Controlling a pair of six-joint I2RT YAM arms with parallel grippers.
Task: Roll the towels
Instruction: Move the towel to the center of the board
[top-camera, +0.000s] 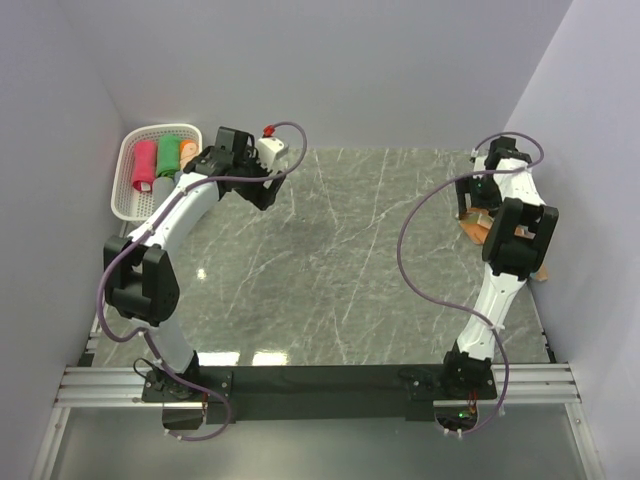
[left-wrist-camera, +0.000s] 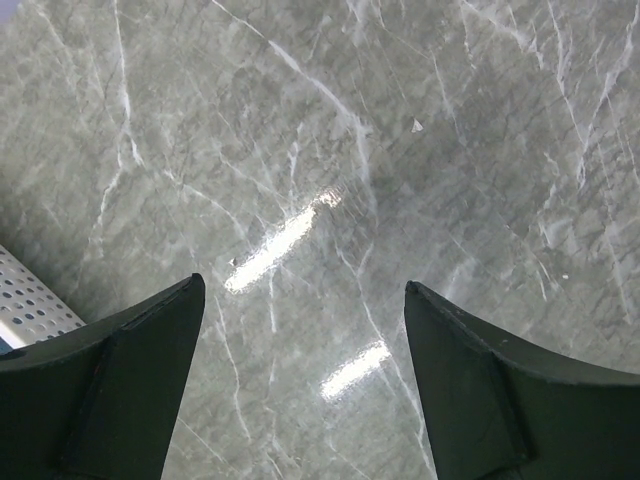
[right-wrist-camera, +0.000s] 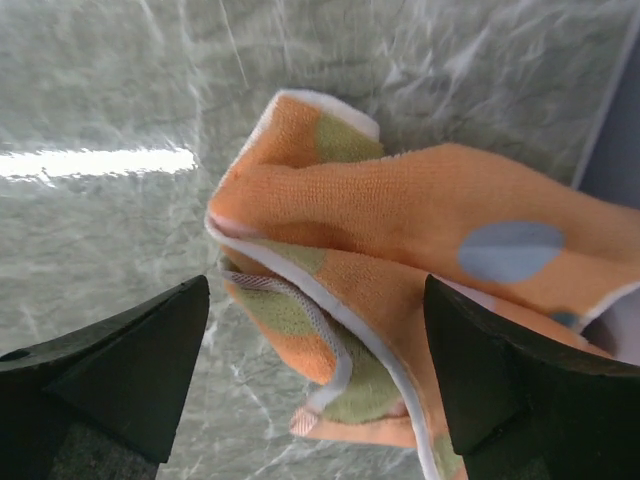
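An orange towel (right-wrist-camera: 400, 230) with green and light-blue spots and white edging lies crumpled on the marble at the far right (top-camera: 478, 230). My right gripper (right-wrist-camera: 315, 285) hangs over it, open, with the cloth's folded end between the spread fingers and neither pad pressing it. Rolled towels stand in the white basket (top-camera: 125, 190): pink-red (top-camera: 145, 165), green (top-camera: 168, 155), orange and grey. My left gripper (left-wrist-camera: 305, 290) is open over bare marble just right of the basket (top-camera: 262, 188), holding nothing.
A corner of the perforated basket (left-wrist-camera: 30, 305) shows at the left edge of the left wrist view. The right wall (right-wrist-camera: 615, 120) stands close beside the crumpled towel. Side walls enclose the marble table (top-camera: 330, 260).
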